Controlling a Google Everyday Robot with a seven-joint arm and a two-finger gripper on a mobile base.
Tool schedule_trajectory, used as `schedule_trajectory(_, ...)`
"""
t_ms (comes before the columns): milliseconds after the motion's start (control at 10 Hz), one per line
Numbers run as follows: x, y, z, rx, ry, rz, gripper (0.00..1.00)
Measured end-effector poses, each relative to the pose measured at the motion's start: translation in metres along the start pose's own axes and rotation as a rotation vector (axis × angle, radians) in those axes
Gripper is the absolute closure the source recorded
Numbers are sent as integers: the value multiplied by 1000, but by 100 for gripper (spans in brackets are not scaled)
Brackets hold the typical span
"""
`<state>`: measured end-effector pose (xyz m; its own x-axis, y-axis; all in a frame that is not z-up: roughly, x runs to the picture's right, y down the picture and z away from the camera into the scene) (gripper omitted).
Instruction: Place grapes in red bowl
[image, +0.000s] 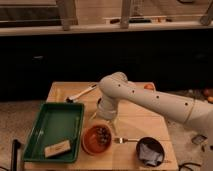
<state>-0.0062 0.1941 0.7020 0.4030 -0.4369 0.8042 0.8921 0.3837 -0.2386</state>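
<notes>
The grapes (103, 135) lie inside the red bowl (95, 140), toward its right-hand side, so the placing step looks essentially done and the robot appears to be at the release-and-retreat stage. The gripper (106, 122) hangs just above the bowl's far rim, close over the fruit. Its jaws are spread beneath the wrist housing and the white arm (150, 100), and they are clear of the cluster. With the grapes free, the next move calls only for a straight lift clear of the rim, without dragging the bowl across the wooden surface (135, 125).

A fork (126, 140) lies just right of the bowl, with the dark bowl (149, 150) holding bluish cloth beyond it. The green tray (55, 129) sits to the left, carrying a small pale block (57, 148). An orange fruit (149, 86) is partly hidden behind the arm, and the surface's near edge is cut off.
</notes>
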Motion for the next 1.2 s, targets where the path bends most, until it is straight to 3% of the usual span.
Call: schedule_trajectory(1200, -2, -6, -7, -16, 26, -23, 20)
